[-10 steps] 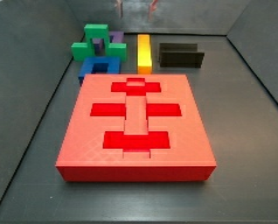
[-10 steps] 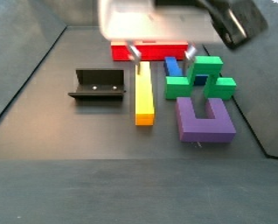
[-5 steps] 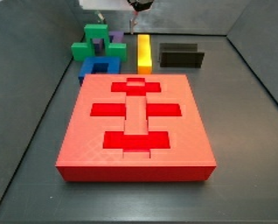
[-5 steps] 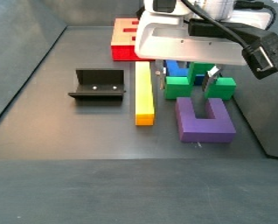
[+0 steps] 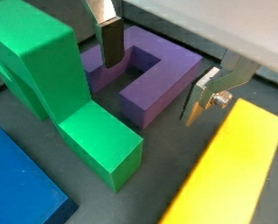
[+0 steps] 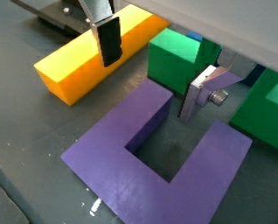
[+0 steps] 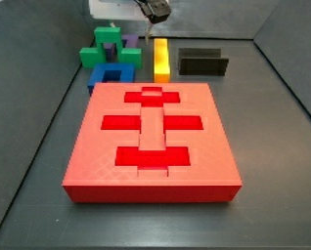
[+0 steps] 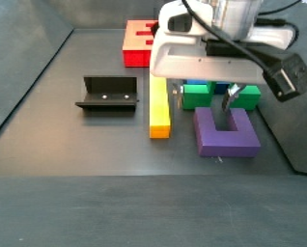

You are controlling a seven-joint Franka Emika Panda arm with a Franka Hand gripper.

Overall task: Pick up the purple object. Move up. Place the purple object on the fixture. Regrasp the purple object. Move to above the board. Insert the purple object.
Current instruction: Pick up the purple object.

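The purple object (image 8: 227,133) is a U-shaped block lying flat on the floor, and it also shows in both wrist views (image 5: 153,74) (image 6: 112,149). My gripper (image 8: 206,98) hangs low over its open end, jaws open. In the wrist views (image 5: 156,74) (image 6: 153,74) the fingers (image 5: 110,39) (image 6: 200,92) stand on either side of one prong, not touching it, and hold nothing. The fixture (image 8: 107,94) (image 7: 201,62) stands bare beside the yellow bar. The red board (image 7: 152,132) (image 8: 146,43) lies flat. In the side view from the board's end the purple object is partly hidden and the gripper (image 7: 155,12) shows at the far end.
A yellow bar (image 8: 159,104) (image 6: 89,57) lies between the fixture and the purple object. Green blocks (image 8: 202,95) (image 5: 48,74) and a blue block (image 7: 112,75) (image 5: 19,192) crowd close against the purple object's open end. Grey walls ring the floor.
The gripper has moved from near the yellow bar to the purple object and dropped lower, its open fingers now beside one prong. No piece has moved.
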